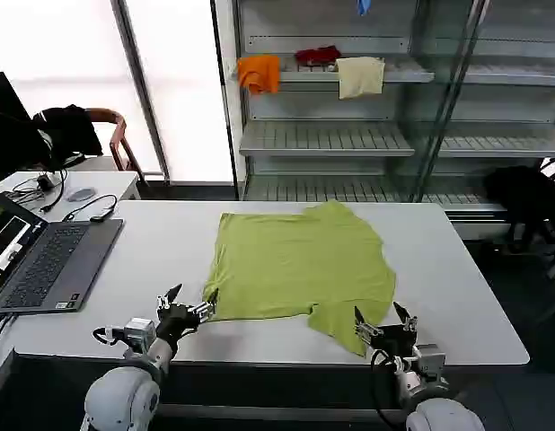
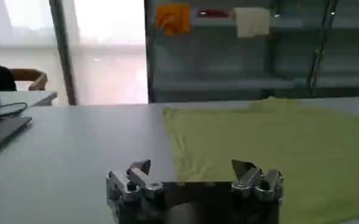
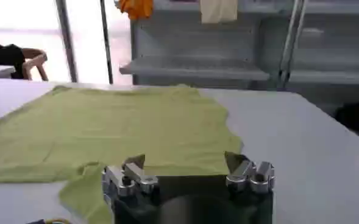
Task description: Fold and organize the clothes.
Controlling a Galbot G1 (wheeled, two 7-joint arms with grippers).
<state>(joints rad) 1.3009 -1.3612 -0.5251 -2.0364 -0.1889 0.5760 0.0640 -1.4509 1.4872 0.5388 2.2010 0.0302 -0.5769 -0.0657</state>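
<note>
A white desk (image 1: pixel 457 269) stands before grey metal shelving (image 1: pixel 349 135) that carries orange (image 1: pixel 259 72), red (image 1: pixel 317 56) and cream (image 1: pixel 360 76) cloths. An open laptop (image 1: pixel 44 260) sits at the desk's left edge. The lime-green T-shirt (image 1: pixel 300 265) lies spread flat mid-desk, its near right corner rumpled. The left gripper (image 1: pixel 189 305) hovers at the shirt's near left corner, fingers spread and empty. The right gripper (image 1: pixel 385 321) sits at the near right corner, fingers likewise apart, holding nothing.

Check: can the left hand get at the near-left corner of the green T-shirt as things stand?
Probably yes. The left hand sits open at the table's near edge, right beside the green T-shirt's near-left corner, with bare table around it. The laptop lies well off to the side.
</note>
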